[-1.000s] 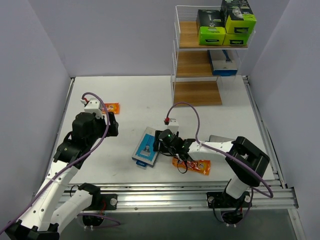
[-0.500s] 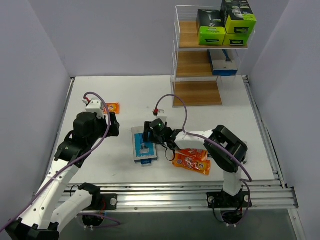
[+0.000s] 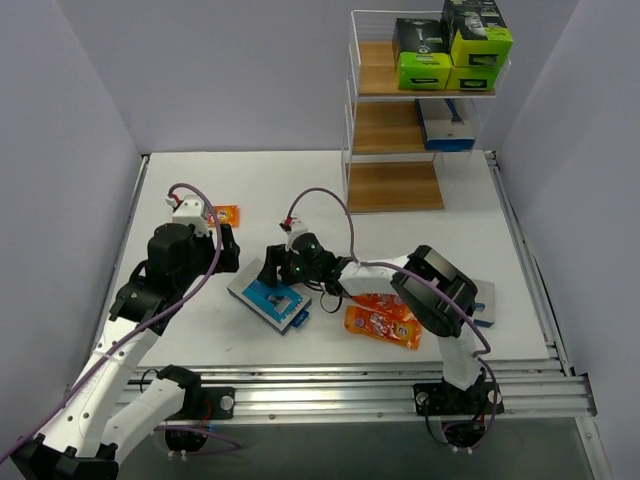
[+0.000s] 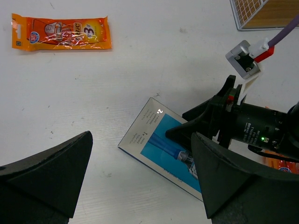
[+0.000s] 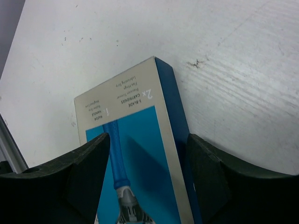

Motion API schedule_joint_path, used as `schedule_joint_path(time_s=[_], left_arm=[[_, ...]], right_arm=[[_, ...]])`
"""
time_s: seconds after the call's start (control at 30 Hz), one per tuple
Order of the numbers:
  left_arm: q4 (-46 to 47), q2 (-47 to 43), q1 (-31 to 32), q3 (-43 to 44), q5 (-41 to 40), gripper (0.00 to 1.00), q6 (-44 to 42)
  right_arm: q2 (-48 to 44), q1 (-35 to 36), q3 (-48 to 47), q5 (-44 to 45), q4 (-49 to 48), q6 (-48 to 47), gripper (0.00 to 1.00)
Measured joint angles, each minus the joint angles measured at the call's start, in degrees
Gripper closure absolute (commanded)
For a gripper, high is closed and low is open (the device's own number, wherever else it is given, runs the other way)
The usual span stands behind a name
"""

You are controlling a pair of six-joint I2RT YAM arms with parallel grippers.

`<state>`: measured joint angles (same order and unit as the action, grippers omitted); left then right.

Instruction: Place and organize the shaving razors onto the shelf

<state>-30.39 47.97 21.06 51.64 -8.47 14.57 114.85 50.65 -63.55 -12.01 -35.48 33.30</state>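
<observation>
part open over the blue razor card point(image 3: 268, 300), the right gripper point(image 5: 147, 139) has one finger over the printed face and the other just past one long edge, near the middle of the card. the card sits left of the middle of the table point(image 3: 270, 190), between the two arms. it lies diagonally, printed face up. cannot tell whether it rests flat or is raised a little at one end.

left gripper point(image 4: 140, 140) is spread wide with nothing between its fingers. it hangs above the table just beside the card's left end, not touching it.

one orange packet point(image 4: 60, 32) lies flat on the table beyond the left gripper, well apart from the card. two more orange packets point(image 3: 383, 318), overlapping, lie just right of the card, beside the right arm. a second blue card point(image 3: 484, 300) lies at the right, partly hidden under that arm.

shelf point(image 3: 385, 130) stands at the far right of the table. on its top board are the black-and-lime boxes point(image 3: 423, 55), grouped at the right end, one pair stacked. on the middle board a third blue card point(image 3: 446, 132) lies at the right end.
</observation>
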Motion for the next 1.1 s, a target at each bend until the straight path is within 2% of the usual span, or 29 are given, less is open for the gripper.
schedule_joint_path(time_s=[0.13, 0.3, 0.5, 0.6, 0.87, 1.1], left_arm=[[0.0, 0.2, 0.0, 0.0, 0.0, 0.04, 0.0], [0.1, 0.3, 0.0, 0.0, -0.1, 0.04, -0.1], [0.1, 0.3, 0.0, 0.0, 0.0, 0.04, -0.2], [0.1, 0.5, 0.1, 0.0, -0.1, 0.04, -0.2], [0.1, 0.6, 0.7, 0.0, -0.2, 0.06, -0.2], [0.2, 0.6, 1.1, 0.0, -0.8, 0.06, -0.2]], right_arm=[[-4.8, 0.0, 3.1, 2.4, 2.2, -0.5, 0.37], [-15.9, 0.0, 6.8, 11.1, 4.5, 1.3, 0.38], [-26.8, 1.2, 14.7, 20.3, 5.3, 9.5, 0.44], [-30.4, 4.4, 20.2, 25.6, 6.8, 15.6, 0.46], [-36.4, 12.4, 30.3, 32.9, 8.3, 30.5, 0.54], [-34.6, 15.9, 31.7, 35.0, 5.8, 37.3, 0.54]])
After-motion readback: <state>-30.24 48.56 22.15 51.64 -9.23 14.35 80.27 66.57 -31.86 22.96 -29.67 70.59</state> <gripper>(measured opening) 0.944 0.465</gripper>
